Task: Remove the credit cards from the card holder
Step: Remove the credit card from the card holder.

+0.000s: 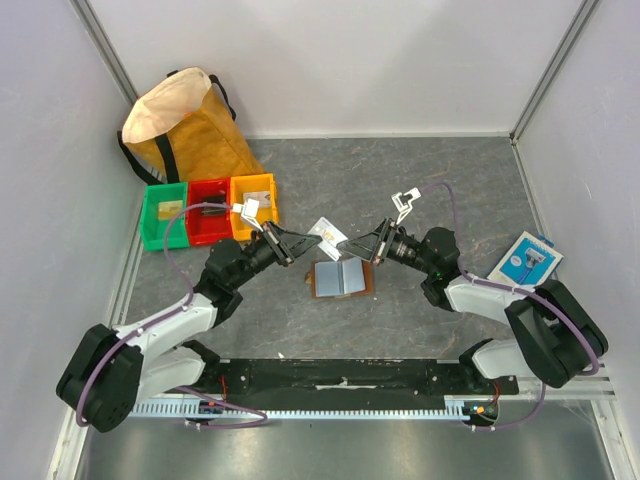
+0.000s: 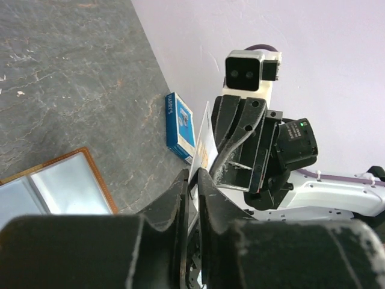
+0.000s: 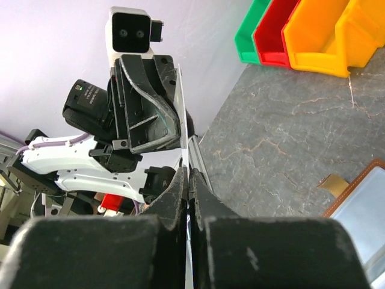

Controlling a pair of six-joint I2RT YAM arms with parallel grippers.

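Note:
The brown card holder [image 1: 340,278] lies open on the grey table, pale blue-grey inside up. It also shows in the left wrist view [image 2: 60,186] and the right wrist view [image 3: 361,205]. A whitish credit card [image 1: 327,233] with orange print is held in the air just beyond the holder, between the two gripper tips. My left gripper [image 1: 303,247] pinches its left end; the card stands edge-on between those jaws [image 2: 204,144]. My right gripper [image 1: 348,245] is shut tight on the card's other end, where the card [image 3: 180,108] shows only as a thin edge.
Green [image 1: 165,215], red [image 1: 208,210] and yellow [image 1: 255,205] bins stand at the back left, with a tan bag [image 1: 185,125] behind them. A blue-and-white packet [image 1: 525,260] lies by the right wall.

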